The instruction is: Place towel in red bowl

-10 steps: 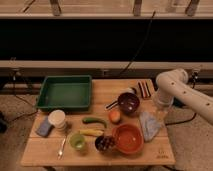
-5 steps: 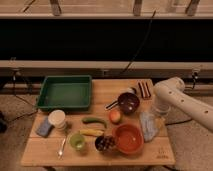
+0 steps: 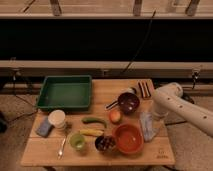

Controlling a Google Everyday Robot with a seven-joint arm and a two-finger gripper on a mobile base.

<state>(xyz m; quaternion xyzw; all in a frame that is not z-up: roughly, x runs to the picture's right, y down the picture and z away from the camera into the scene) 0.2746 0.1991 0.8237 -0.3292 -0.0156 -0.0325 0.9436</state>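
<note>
The towel [image 3: 148, 128] is a rumpled pale grey-blue cloth lying flat on the wooden table [image 3: 50, 152], near its right edge. Just left of it stands the red bowl [image 3: 129, 138], wide, orange-red and with nothing inside. My white arm reaches in from the right, and the gripper [image 3: 156, 115] hangs at its lower end, right over the towel's far end. The gripper is open and holds nothing. The arm's bulk hides most of it.
A maroon bowl with a handle [image 3: 128, 102] sits behind the towel, beside an orange fruit [image 3: 115, 116]. A dark bowl of food [image 3: 105, 144], green cup [image 3: 77, 141], banana [image 3: 92, 132], cucumber [image 3: 93, 120], white cup [image 3: 57, 119], sponge [image 3: 44, 127] and green tray [image 3: 65, 92] lie to the left.
The arm has moved down a little, bringing the gripper lower over the towel's far end. The towel and bowls have not moved.
</note>
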